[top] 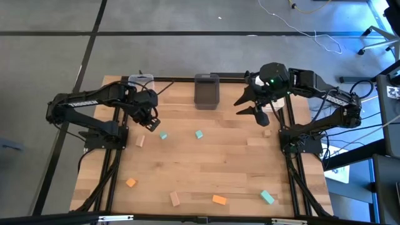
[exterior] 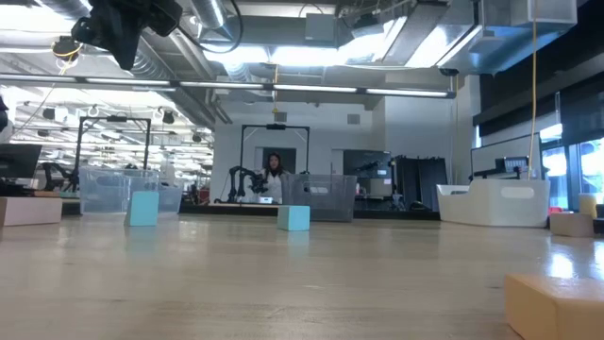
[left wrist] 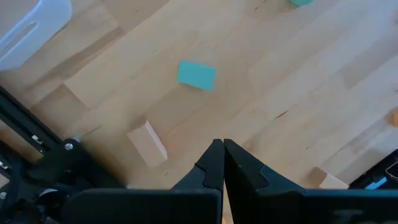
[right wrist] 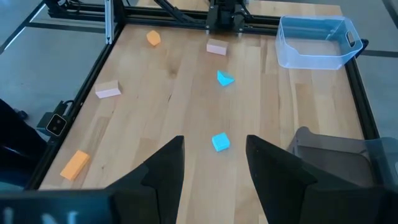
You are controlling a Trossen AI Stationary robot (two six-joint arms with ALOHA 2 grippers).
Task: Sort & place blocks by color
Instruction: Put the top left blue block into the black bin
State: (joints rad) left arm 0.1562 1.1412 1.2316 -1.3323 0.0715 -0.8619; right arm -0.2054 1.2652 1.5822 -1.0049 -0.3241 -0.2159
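Observation:
Several small blocks lie flat on the wooden table. Two teal blocks (top: 164, 135) (top: 199, 134) and a tan block (top: 140, 141) sit near the middle-left. Another tan block (top: 267, 132) lies at the right. Along the near edge are two orange blocks (top: 130, 182) (top: 219, 200), a tan block (top: 175, 199) and a teal block (top: 267, 197). My left gripper (left wrist: 222, 165) is shut and hovers above the table near the tan block (left wrist: 148, 144) and teal block (left wrist: 196, 75). My right gripper (right wrist: 214, 168) is open and raised over the far right, holding nothing.
A clear bin (top: 141, 80) stands at the far left corner and a grey bin (top: 207, 90) at the far middle. The low view shows a white bin (exterior: 491, 203) on the right. A person stands in the room far behind the table.

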